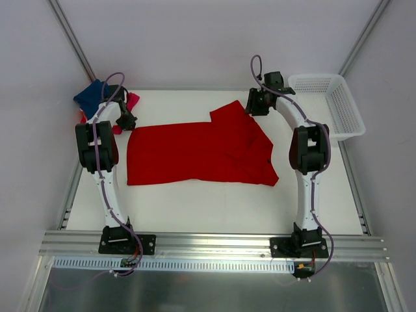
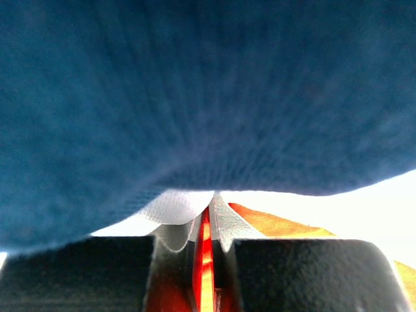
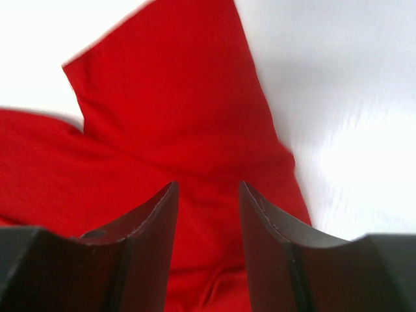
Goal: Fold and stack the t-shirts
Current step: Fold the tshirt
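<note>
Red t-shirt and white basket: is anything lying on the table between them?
Nothing loose. The top view shows bare table between the red t-shirt and the white mesh basket; the right arm crosses above, hiding part.

The white table (image 1: 214, 208) carries a red shirt (image 1: 195, 156) spread across its middle, lying crosswise, with one sleeve reaching toward the far edge. At the far left corner lies a navy tee (image 1: 89, 97), with a magenta tee (image 1: 133, 99) just beside it. A white basket (image 1: 338, 107) stands at the far right corner.
</note>
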Available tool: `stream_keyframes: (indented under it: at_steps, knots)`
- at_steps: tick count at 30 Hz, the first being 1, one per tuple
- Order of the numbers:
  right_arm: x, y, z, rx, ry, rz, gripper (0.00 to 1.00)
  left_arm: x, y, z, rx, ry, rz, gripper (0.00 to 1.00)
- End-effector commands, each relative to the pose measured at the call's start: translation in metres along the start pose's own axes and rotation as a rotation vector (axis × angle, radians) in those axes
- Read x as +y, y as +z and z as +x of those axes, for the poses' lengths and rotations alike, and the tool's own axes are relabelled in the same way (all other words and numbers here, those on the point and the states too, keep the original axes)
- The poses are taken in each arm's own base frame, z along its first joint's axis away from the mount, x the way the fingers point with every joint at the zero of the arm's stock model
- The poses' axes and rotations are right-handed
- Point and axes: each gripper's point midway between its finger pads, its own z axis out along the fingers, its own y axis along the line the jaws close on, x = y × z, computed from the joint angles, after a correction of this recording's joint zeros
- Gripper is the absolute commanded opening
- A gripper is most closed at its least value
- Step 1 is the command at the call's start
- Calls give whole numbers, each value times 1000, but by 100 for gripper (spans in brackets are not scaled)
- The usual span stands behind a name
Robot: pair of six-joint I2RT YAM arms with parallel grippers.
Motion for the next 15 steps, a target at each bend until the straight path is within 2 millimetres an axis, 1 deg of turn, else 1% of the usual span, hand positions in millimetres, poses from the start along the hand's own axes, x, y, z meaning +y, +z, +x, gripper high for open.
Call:
stream_keyframes:
  at_steps: [1,2,3,5,6,7,8,9,10,11,12,13,14,15]
  knots:
    - [12,-4,-25,-17,18,-74,46,10,-12,8,31,-4,-23,0]
    - [12,-1,-28,-16,31,-86,47,9,-12,9,33,-2,-23,0]
    - [15,6,-33,-17,34,-118,47,10,-12,9,33,-2,-23,0]
    - [15,10,-36,-11,48,-156,49,10,-12,9,33,-2,-23,0]
    - [18,9,-43,-24,84,-172,50,9,-12,9,31,-2,-22,0]
    - [13,17,-43,-19,103,-184,49,9,-12,10,33,-2,-21,0]
    - [18,17,-43,-16,114,-230,50,9,-12,9,32,-1,-21,0]
    - [15,20,-45,-18,165,-251,50,9,-12,10,32,-1,-21,0]
    - [14,26,-48,-28,182,-278,50,9,-12,10,32,-1,-20,0]
    - [21,25,-49,-22,198,-339,50,8,-12,10,34,0,-20,0]
    - [18,26,-60,-56,243,-377,50,9,-12,10,34,-1,-21,0]
    - [15,33,-57,-44,279,-403,50,9,-13,11,35,-1,-22,0]
    - [18,32,-58,-36,299,-459,50,9,-13,11,34,0,-20,0]
    - [13,34,-66,-63,313,-486,50,8,-13,11,34,2,-20,0]
